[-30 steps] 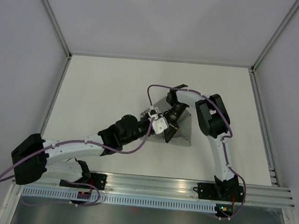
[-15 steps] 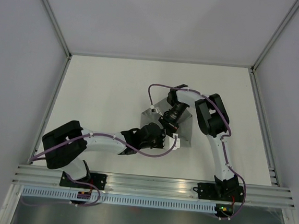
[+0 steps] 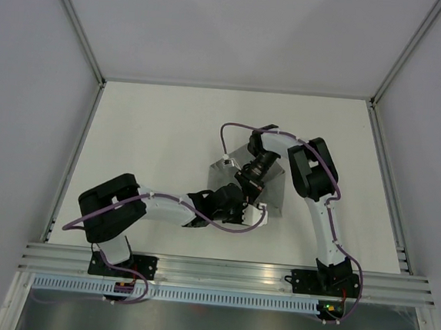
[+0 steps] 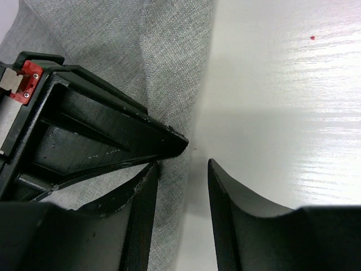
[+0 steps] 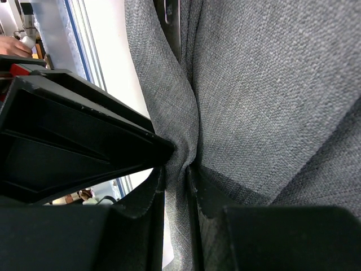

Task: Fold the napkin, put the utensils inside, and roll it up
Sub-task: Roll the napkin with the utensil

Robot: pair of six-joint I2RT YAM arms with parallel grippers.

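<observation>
The grey napkin (image 3: pixel 274 191) lies partly folded at mid-table. My right gripper (image 5: pixel 176 176) is shut on a raised fold of the napkin (image 5: pixel 265 84), with cloth pinched between its pads. My left gripper (image 4: pixel 182 169) is open at the napkin's (image 4: pixel 163 51) near edge. The cloth's edge lies along its left finger (image 4: pixel 141 209), and bare table shows in the rest of the gap. In the top view both grippers meet over the middle of the napkin's near edge, right (image 3: pixel 251 185) and left (image 3: pixel 242 204). The utensils are hidden, apart from a shiny metal handle in the fold by my right gripper.
The white table (image 3: pixel 153 136) spreads out to the left of the napkin and behind it. A metal rail (image 3: pixel 226 272) runs along the near edge by the arm bases. Grey walls enclose the other three sides.
My left arm has lowered its gripper to the napkin's near edge. The right gripper has stayed clamped on the fold.
</observation>
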